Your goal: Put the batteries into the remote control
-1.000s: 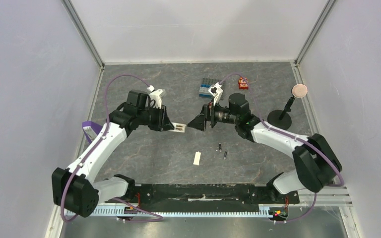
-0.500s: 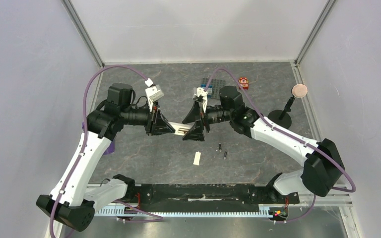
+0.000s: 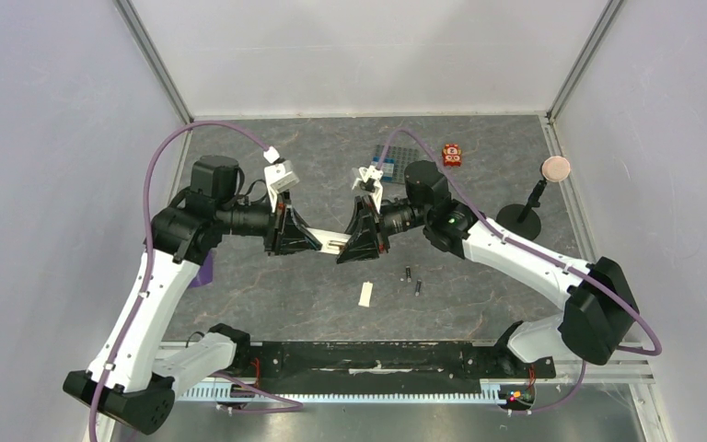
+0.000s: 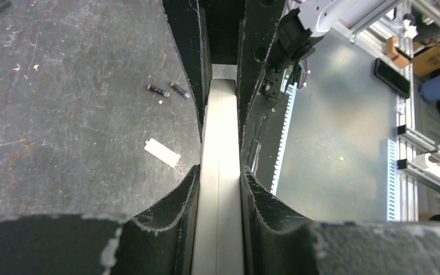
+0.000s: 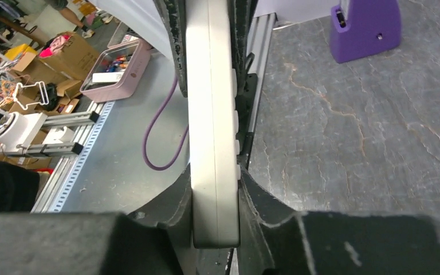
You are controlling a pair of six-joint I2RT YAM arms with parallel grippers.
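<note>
Small white cover plate (image 3: 365, 293) flat on grey table (image 3: 267, 285), two batteries (image 3: 407, 273) just right of it, lying loose. Beyond, remote control (image 3: 333, 243) held above table: left gripper (image 4: 220, 177) clamped on one end, right gripper (image 5: 213, 195) clamped on other

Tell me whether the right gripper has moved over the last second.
Yes. The right gripper has shifted left, away from the grid tray, and now clamps the remote control held by the left gripper.
</note>
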